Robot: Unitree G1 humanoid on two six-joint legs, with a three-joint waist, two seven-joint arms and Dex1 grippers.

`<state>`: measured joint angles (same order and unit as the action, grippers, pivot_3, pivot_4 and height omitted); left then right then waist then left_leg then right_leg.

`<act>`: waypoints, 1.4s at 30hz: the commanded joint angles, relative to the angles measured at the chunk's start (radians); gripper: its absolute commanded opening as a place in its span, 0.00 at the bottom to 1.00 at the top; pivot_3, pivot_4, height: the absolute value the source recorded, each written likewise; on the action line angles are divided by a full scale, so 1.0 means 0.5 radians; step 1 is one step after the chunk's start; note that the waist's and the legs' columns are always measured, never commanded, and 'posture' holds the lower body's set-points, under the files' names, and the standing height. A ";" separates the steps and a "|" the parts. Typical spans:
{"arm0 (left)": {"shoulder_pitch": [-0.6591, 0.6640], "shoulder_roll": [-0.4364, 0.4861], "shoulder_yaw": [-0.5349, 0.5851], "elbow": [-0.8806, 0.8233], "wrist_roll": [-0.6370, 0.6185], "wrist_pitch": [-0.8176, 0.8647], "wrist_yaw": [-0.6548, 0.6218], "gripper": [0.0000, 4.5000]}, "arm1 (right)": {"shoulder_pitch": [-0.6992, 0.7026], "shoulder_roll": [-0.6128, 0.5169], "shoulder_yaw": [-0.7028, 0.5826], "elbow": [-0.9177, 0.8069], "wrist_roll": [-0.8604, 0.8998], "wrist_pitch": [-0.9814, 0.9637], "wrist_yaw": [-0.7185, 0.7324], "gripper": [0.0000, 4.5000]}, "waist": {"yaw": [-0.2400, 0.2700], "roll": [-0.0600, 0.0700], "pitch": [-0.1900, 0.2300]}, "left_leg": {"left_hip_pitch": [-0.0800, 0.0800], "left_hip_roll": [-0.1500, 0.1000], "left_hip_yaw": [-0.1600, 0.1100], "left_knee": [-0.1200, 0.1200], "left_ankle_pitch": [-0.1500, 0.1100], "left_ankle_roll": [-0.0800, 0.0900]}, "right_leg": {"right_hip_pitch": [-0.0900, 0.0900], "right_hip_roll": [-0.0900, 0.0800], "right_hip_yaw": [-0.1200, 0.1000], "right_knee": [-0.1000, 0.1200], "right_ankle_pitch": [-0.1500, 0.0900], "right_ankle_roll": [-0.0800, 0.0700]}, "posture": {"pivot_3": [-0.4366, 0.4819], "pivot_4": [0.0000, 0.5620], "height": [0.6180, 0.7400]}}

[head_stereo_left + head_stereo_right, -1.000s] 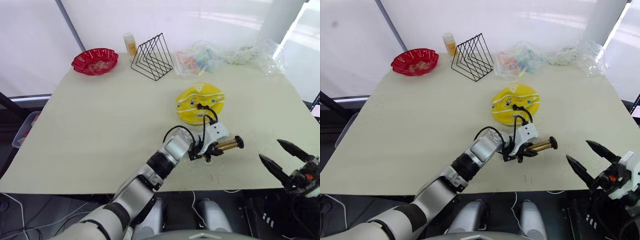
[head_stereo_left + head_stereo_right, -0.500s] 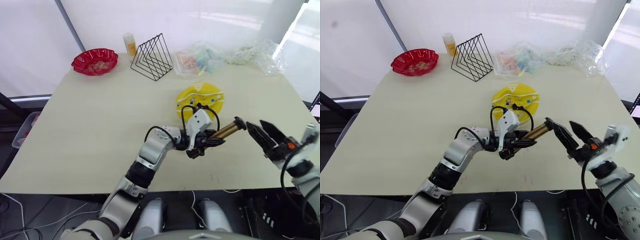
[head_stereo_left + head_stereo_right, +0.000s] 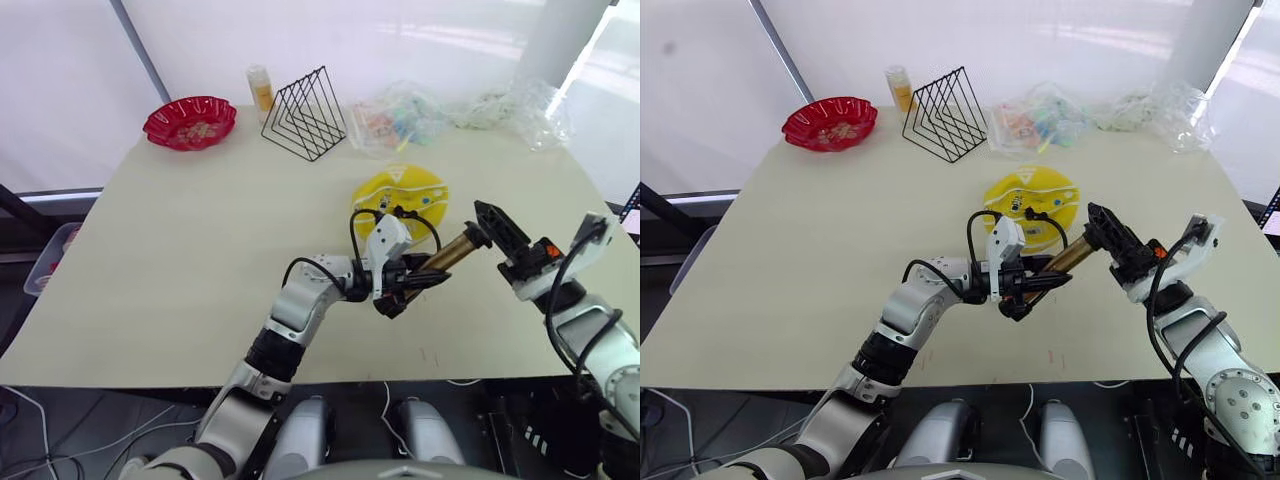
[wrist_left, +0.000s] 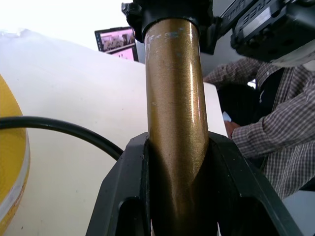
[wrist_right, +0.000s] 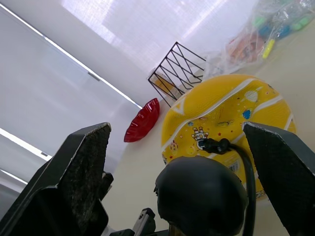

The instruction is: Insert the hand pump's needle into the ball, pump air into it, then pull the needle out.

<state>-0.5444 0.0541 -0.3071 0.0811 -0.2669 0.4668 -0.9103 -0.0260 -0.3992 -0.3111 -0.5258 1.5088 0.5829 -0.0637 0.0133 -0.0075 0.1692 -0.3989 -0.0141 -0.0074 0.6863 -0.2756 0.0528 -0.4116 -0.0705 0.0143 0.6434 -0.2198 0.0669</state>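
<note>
Here we see a pale table (image 3: 180,260) with the ball (image 3: 400,204), yellow with white seam lines and squashed flat, lying on it; we place everything else from this ball.

Just in front of the ball, nearer the robot, the left claw (image 3: 415,283) is clamped around the gold barrel of the hand pump (image 3: 448,255) and holds it tilted above the table. The left wrist view shows both black fingers pressed against the barrel.

The pump's black top end points up and away to the ball's right. There the right claw (image 3: 487,218) has its two fingers spread wide on either side of that black end, as the right wrist view shows, without gripping it.

The thin black hose (image 3: 418,221) loops from the pump back over the near edge of the ball. Its small black fitting rests on the yellow surface in the right wrist view; the needle itself is too small for us to make out, so we cannot tell whether it is in the ball.

We judge the task to be early: the ball is flat, so pumping looks not yet done, and pulling the needle out comes after.

Well behind the ball stand a black wire rack (image 3: 305,115) and a red bowl (image 3: 189,121).
</note>
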 commanded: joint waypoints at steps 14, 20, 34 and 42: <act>-0.020 0.023 -0.022 -0.100 -0.071 -0.020 -0.023 0.23 | -0.085 0.000 0.071 -0.047 0.109 0.007 -0.042 1.00 | -0.003 0.000 0.000 | 0.000 0.000 0.000 0.000 0.000 0.000 | 0.000 0.001 0.000 0.000 0.000 0.000 | 0.48 0.27 0.97; -0.007 0.049 -0.052 -0.089 -0.070 0.002 -0.029 0.23 | -0.085 -0.024 0.068 -0.047 0.087 0.012 -0.009 1.00 | -0.003 0.000 0.000 | 0.000 0.000 0.000 0.000 0.000 0.000 | 0.000 0.001 0.000 0.000 0.000 0.000 | 0.48 0.27 0.97; -0.027 0.039 -0.051 -0.043 -0.081 0.003 -0.012 0.23 | -0.050 -0.064 0.101 -0.036 -0.030 0.062 0.104 0.39 | -0.003 0.000 0.000 | 0.000 0.000 0.000 0.000 0.000 0.000 | 0.000 0.001 0.000 0.000 0.000 0.000 | 0.48 0.27 0.97; -0.018 0.049 -0.052 -0.045 -0.081 0.012 -0.013 0.23 | -0.056 -0.056 0.092 -0.028 -0.068 0.050 0.111 0.39 | -0.003 0.000 0.000 | 0.000 0.000 0.000 0.000 0.000 0.000 | 0.000 0.001 0.000 0.000 0.000 0.000 | 0.48 0.27 0.97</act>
<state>-0.5453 0.0849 -0.3257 0.0701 -0.3021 0.4730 -0.9198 -0.0438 -0.4270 -0.2687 -0.4997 1.4696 0.6096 -0.0424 0.0119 -0.0074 0.1692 -0.3991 -0.0140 -0.0074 0.6860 -0.2756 0.0529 -0.4117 -0.0701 0.0143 0.6431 -0.2198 0.0670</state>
